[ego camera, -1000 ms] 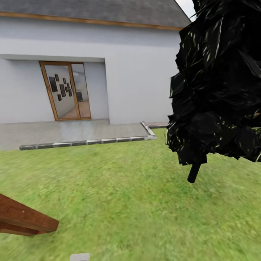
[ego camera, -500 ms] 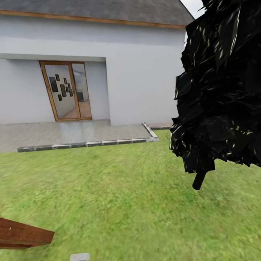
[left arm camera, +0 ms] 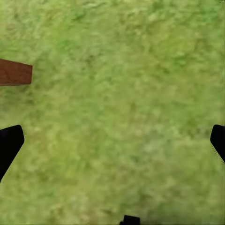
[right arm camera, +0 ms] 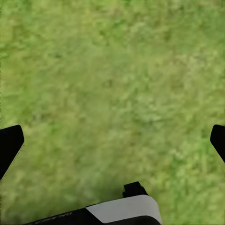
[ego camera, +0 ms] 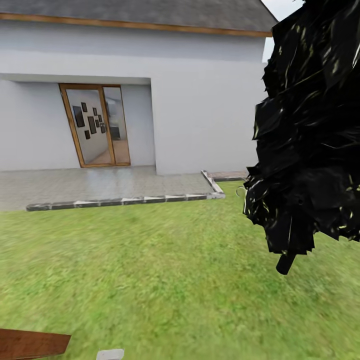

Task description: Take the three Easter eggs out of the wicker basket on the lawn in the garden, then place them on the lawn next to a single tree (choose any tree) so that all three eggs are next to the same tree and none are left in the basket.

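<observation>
View's swung left since a sec ago; lawn point(ego camera: 150, 260), black tree point(ego camera: 310, 140) slid right. Still searching, no eggs/basket. Left gripper point(left arm camera: 112, 140) & right gripper point(right arm camera: 112, 140) fingers spread, empty.

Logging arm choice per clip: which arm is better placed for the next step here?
Neither left nor right has an edge: left gripper and right gripper both hang over lawn, jaws open, holding nothing.

Right end effector point(right arm camera: 112, 140) fingers point(right arm camera: 9, 143) spread wide, empty, above mottled green lawn point(right arm camera: 117, 70).
</observation>
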{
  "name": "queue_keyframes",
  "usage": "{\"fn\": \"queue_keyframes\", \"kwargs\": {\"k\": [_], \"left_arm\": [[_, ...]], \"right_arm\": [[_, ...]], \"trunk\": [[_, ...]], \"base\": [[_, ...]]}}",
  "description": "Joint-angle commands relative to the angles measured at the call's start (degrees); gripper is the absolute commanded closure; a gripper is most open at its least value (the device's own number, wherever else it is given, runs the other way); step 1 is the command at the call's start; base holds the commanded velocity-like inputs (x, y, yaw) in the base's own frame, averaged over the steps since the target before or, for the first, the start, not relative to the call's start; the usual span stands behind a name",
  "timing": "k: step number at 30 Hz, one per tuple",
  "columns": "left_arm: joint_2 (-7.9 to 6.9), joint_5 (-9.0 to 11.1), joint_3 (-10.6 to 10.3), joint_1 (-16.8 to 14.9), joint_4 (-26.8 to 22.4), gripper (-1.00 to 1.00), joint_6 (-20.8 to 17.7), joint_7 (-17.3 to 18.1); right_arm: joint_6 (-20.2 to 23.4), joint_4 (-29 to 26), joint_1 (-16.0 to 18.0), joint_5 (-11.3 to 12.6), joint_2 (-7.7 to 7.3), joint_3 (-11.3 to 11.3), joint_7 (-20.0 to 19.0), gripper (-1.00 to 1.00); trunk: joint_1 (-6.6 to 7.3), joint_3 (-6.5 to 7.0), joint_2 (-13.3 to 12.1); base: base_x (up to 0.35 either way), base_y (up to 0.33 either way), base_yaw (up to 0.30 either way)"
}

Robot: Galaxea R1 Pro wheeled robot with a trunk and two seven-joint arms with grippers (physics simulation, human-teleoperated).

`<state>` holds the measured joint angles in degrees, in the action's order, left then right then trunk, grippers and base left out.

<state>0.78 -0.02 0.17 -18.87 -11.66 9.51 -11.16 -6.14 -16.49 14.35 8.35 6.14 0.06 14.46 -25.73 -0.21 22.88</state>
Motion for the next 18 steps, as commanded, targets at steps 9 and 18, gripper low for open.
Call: {"fn": "queue_keyframes", "kwargs": {"k": [9,18], "left_arm": [[0.02,-0.02,0.00,-0.02,0.06,-1.00,0.22,-0.18],[0.02,-0.03,0.00,-0.02,0.06,-1.00,0.17,-0.18]], "right_arm": [[-0.34,0.05,0.02,0.52,0.02,0.03,0.04,-1.00],[-0.28,0.05,0.00,0.52,0.02,0.03,0.04,-1.00]], "trunk": [[-0.05,-0.02,0.03],[-0.05,-0.02,0.03]], "base": [[0.327,0.000,0.001],[0.327,0.000,0.026]]}}
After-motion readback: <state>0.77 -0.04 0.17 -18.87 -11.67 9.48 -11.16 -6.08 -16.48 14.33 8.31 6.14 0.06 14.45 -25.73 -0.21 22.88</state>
